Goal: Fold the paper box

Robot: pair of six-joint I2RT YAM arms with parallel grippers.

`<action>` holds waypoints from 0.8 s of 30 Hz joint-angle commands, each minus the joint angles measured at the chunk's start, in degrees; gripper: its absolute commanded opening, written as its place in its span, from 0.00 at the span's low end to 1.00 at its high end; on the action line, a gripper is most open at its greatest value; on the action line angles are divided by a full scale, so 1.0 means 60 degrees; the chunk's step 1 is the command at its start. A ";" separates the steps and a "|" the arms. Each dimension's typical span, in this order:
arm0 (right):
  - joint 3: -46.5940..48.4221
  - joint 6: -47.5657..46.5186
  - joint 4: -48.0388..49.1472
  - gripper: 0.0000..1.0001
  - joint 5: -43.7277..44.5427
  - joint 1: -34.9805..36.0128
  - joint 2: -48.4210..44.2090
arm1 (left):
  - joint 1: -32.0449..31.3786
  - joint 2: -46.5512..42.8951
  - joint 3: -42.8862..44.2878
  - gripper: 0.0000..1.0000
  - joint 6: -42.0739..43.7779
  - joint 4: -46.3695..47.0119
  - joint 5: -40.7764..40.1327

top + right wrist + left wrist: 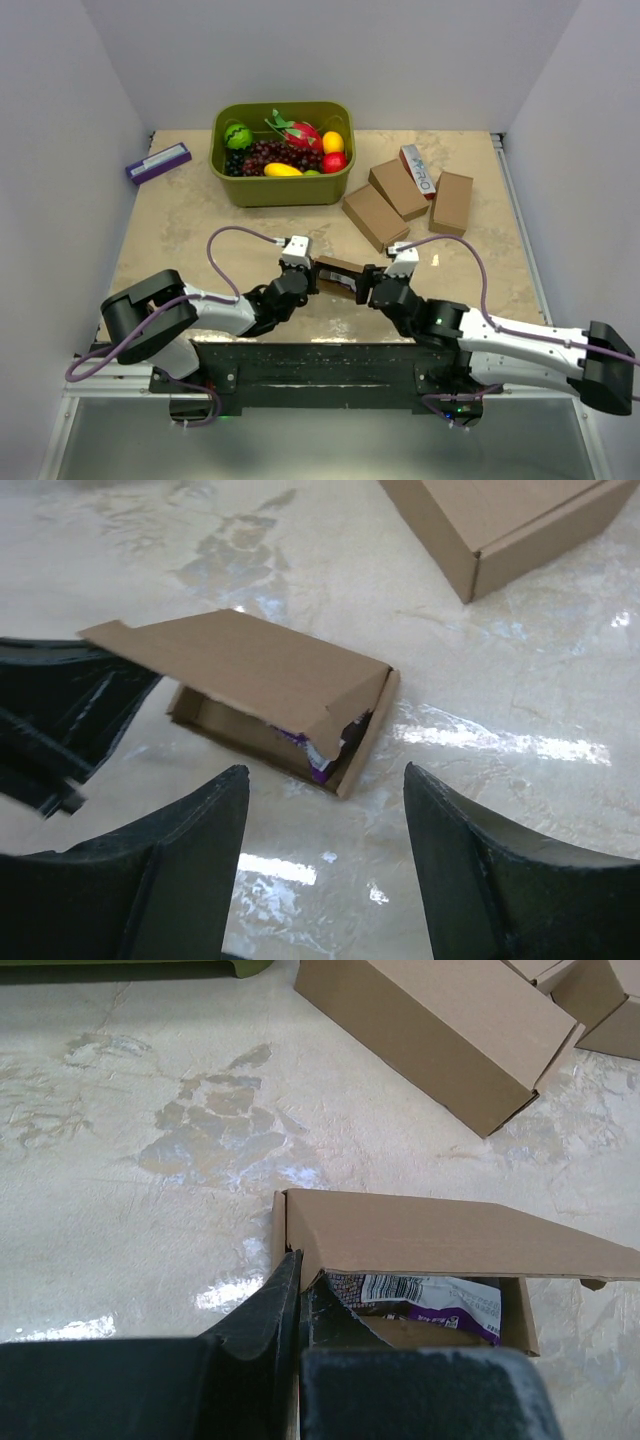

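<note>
Paper box: the paper box (338,272) lies on the table (180,240) near the front edge, between the two grippers, with one gripper at each short end.
Box state: it is not closed. In the left wrist view the lid (440,1235) stands half raised over the tray, with a gap below its near edge. In the right wrist view the lid (250,670) is tilted, and a small flap (335,725) hangs down at one end.
Inside the box: a white and purple packet (430,1300) shows through the gap.
Left gripper: the left gripper (297,1270) has its fingers pressed together and their tip touches the left near corner of the box. I cannot tell if a thin wall of the box is pinched between them.
Right gripper: the right gripper (325,772) has its fingers spread wide. The box lies just in front of them and is not grasped.
Other cartons: three closed brown cartons (375,217) lie behind the box, to the right. A white-and-red carton (420,170) lies among them.
Basket: a green basket (280,190) with toy fruit stands at the back of the table.
Purple box: a slim purple-and-white box (158,162) lies to the left of the basket.
</note>
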 commanded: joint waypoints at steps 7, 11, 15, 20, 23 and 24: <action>0.0659 -0.0476 0.1019 0.53 -0.0559 0.0045 -0.1112 | -0.0102 0.0391 -0.0257 0.00 0.0220 -0.1150 -0.0110; 0.1960 0.0008 0.0521 0.46 0.0276 0.0045 0.0729 | -0.0190 0.0391 -0.0331 0.00 0.0410 -0.1003 -0.0095; 0.2564 0.0491 0.0666 0.45 0.0703 0.0045 0.2183 | -0.0394 0.0493 -0.0331 0.00 0.0557 -0.0900 -0.0168; 0.2536 0.1338 0.0769 0.43 0.0397 0.0045 0.3633 | -0.0556 0.0625 -0.0228 0.00 0.0557 -0.1002 -0.0197; 0.2156 0.1633 0.1046 0.42 0.0220 0.0045 0.3840 | -0.0702 0.0552 -0.0228 0.00 0.0586 -0.1119 -0.0212; 0.2083 0.1678 0.1091 0.43 0.0220 0.0045 0.3884 | -0.0760 0.0494 -0.0243 0.00 0.0586 -0.1192 -0.0227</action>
